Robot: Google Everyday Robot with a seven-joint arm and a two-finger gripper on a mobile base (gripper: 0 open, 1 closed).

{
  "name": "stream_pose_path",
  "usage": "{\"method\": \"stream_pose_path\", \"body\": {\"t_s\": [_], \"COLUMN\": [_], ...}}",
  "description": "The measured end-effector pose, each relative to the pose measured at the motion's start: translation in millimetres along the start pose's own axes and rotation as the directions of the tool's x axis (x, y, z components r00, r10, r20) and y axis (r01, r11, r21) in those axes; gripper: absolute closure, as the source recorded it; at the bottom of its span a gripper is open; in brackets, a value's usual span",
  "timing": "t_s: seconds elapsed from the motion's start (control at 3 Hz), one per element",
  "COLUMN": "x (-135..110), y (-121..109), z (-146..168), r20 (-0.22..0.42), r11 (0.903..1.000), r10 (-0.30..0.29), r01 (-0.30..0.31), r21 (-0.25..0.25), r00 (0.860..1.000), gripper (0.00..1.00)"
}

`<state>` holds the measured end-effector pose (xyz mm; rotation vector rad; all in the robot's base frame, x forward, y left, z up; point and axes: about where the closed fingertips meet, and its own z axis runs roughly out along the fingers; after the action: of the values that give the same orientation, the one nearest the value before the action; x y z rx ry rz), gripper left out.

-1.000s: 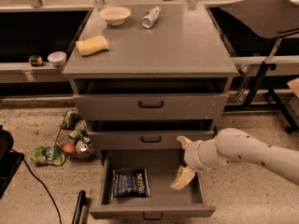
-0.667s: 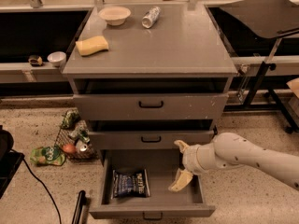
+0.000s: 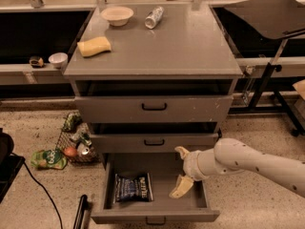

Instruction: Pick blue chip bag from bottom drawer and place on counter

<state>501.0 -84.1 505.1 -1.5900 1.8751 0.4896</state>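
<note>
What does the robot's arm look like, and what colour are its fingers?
The arm is a smooth, fat white tube with little dark dots, ending in a rounded white wrist. The gripper, over the right side of the bottom drawer, has two pale cream fingers shaped like curved paddles. No cables show.

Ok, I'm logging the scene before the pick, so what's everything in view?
counter: 1, grey, cabinet top
bowl: 1, cream, counter rear left
can: 1, silver, lying beside bowl
sponge: 1, yellow, counter left
upper drawers: 2, grey, below counter
bottom drawer: 1, grey, pulled open
blue chip bag: 1, dark blue, in bottom drawer
green bag: 1, green, floor left
wire basket: 1, dark, floor beside cabinet
gripper: 1, cream, open, over bottom drawer, right of bag
</note>
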Motion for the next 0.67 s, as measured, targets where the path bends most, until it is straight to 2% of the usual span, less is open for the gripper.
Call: {"method": "stream_pose_path", "body": {"t_s": [0.33, 0.67], "x": [11, 24], "y": [5, 11], "z": [40, 93], "r20": [0.045, 0.107], "r11": [0.9980, 0.9930], "r10": [-0.012, -0.004], "r01": [0.015, 0.017], "r21": [-0.061, -0.117], "r00": [0.999, 0.994], "gripper": [0.00, 0.00]}}
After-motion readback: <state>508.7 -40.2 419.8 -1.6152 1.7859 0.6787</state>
